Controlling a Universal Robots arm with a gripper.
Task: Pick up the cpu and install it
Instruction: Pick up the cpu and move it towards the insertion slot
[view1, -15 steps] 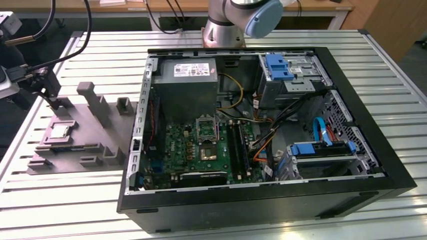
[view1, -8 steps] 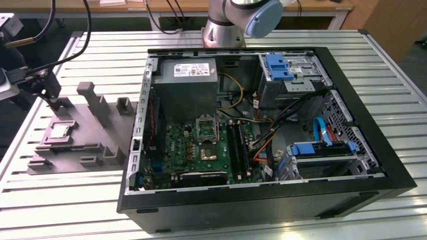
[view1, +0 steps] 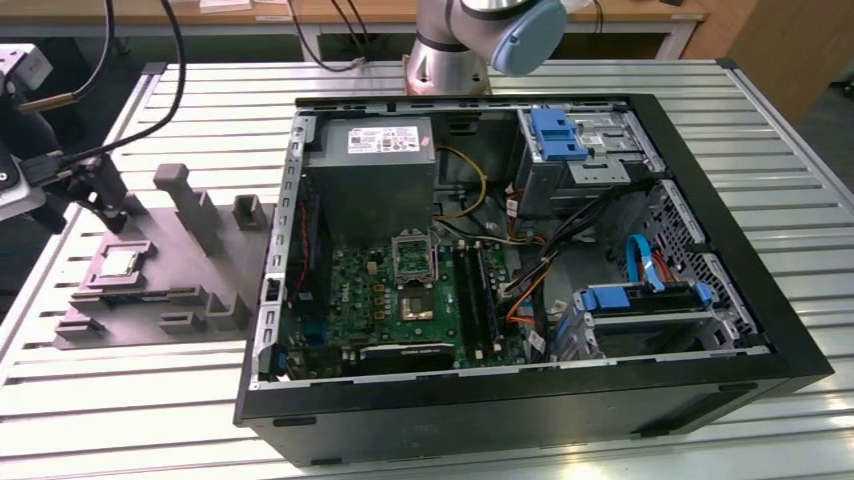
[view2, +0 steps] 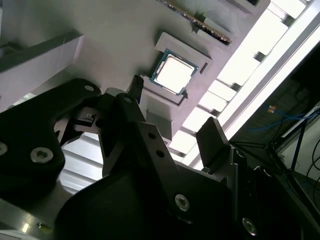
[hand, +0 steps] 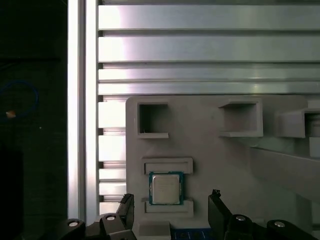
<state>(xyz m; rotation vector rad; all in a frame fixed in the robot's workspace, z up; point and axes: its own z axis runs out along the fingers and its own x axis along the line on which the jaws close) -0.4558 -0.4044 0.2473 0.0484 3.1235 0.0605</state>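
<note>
My jaws are partly open and hold nothing. My 2 fingertips (hand: 126, 202) hang above the tray, 1 to either side of the cpu (hand: 165, 189) and clear of it.

The cpu lies flat in a shallow recess of the grey moulded tray (hand: 210, 160), silver lid up, fenced by 2 low ridges (hand: 167, 165) on opposite sides. In the exterior view it sits about midway along the tray's edge on that view's left, well apart from the computer case (view1: 747, 300).

I judge it light, stiff and thin. The metal lid looks smooth and likely slippery, and the underside is probably delicate. So I would take it by the 2 opposite edges the ridges leave free, which are the edges my fingertips line up with. I would close gently and squarely, because a tilted grip could let it twist out.

By count I see 1 cpu, 1 tray with several upright blocks, and 1 slatted metal counter (hand: 200, 50) carrying them. Farthest away there is 1 open case with 1 motherboard (view1: 400, 300) and 1 metal-framed socket (view1: 411, 252).
</note>
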